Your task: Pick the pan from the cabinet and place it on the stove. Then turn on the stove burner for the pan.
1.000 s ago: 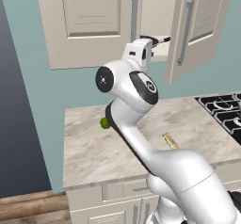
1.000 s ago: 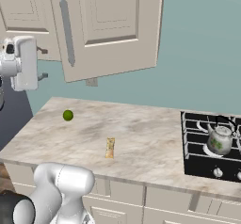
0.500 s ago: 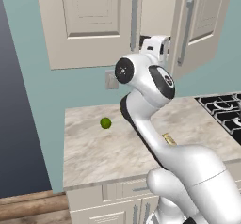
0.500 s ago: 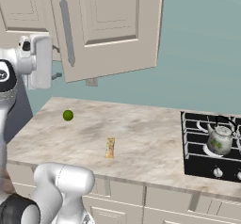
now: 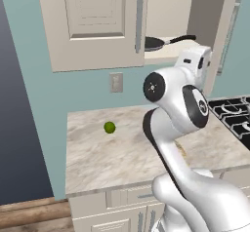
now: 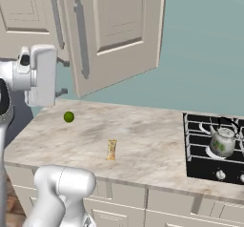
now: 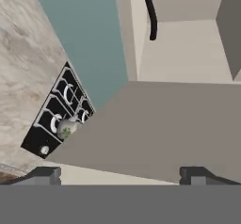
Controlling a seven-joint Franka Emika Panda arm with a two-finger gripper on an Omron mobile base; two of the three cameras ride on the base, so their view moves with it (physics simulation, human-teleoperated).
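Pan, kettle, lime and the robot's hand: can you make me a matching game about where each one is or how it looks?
Things:
1. pan
2. kettle
3. lime
4. hand

Places or states:
A. on the stove
B. open, holding nothing
C. on the shelf inside the open cabinet
D. on the marble counter

Pairs: 1-C, 2-A, 3-D, 4-B

You see a matt cream painted cabinet (image 5: pixel 97 26) with brushed-metal bar handles (image 6: pixel 81 39) — the pan (image 5: pixel 155 43) inside looks dark and slightly glossy. The counter (image 6: pixel 143 145) reads as polished veined marble — the stove (image 6: pixel 212 149) black, its kettle (image 6: pixel 222 141) shiny ceramic.
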